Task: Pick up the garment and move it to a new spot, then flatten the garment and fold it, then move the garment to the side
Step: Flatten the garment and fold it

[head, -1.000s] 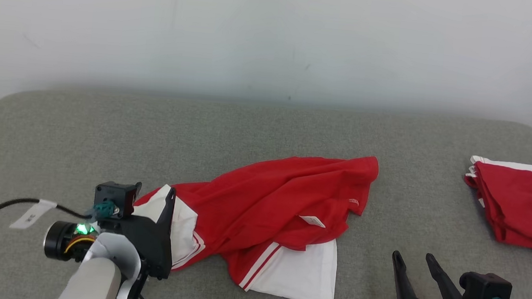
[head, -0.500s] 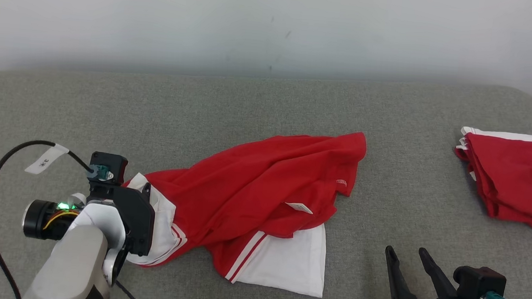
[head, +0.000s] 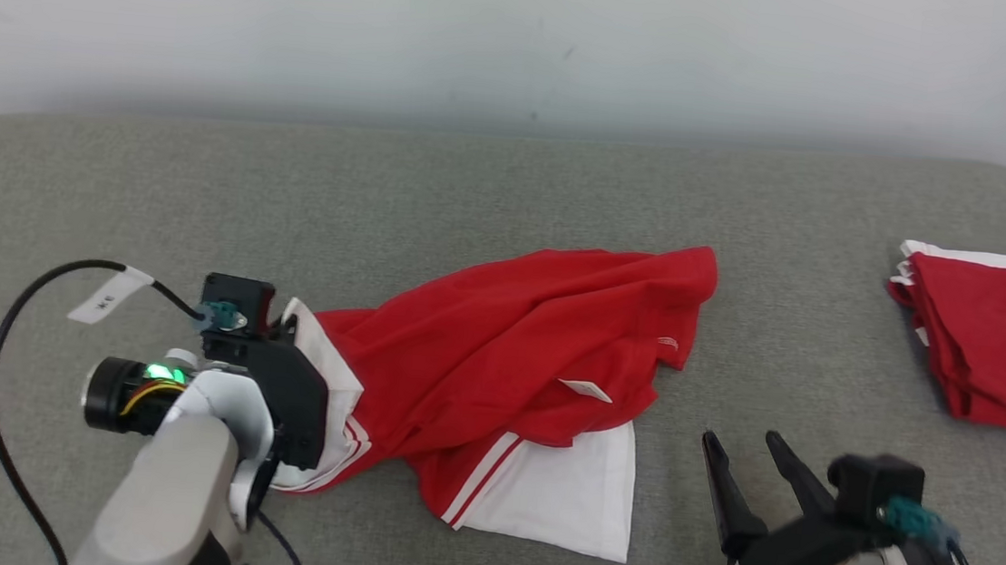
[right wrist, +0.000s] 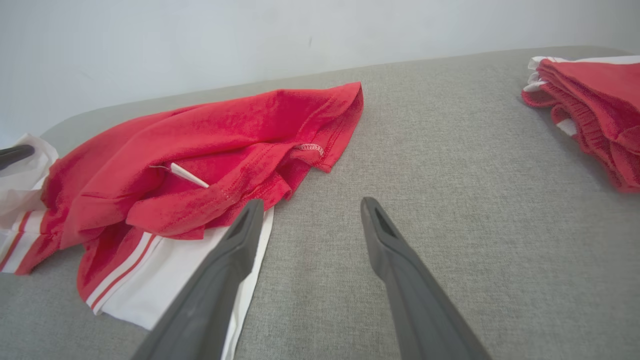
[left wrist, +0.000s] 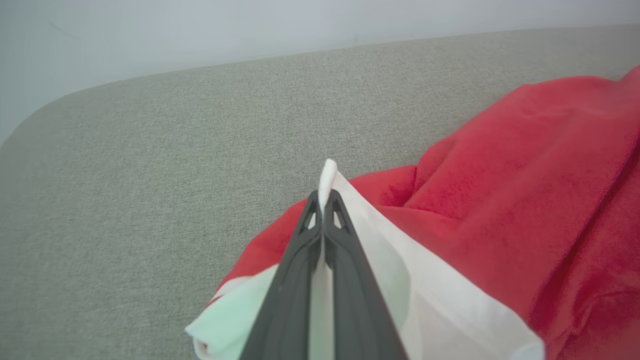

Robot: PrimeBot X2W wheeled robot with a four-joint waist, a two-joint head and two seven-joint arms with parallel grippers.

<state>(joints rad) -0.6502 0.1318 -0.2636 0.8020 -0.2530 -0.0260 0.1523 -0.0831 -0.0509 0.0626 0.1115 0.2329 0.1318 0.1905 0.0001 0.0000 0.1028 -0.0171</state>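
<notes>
- A pale, bare wall (head: 524, 39) stands behind a counter (head: 512, 183) with rounded corners, covered in coarse grey woven cloth.
- The crumpled red-and-white jersey garment (head: 506, 347) lies in a heap around the middle of the counter, toward the near edge.
- It is a soft, matte knit that drapes in loose folds. The white panels carry red stripes, and a small white label (head: 585, 388) shows.
- The left gripper (left wrist: 324, 197) pinches a white corner at the heap's left end, fingers pressed together on the cloth.
- The right gripper (right wrist: 312, 201) hovers with its fingers spread and empty, just beside the near white panel.
- A folded red-and-white pile (head: 989, 352) sits by the right edge, well apart.
- By my reading only the pick-up grasp is made. Flattening, folding and setting aside all remain.
</notes>
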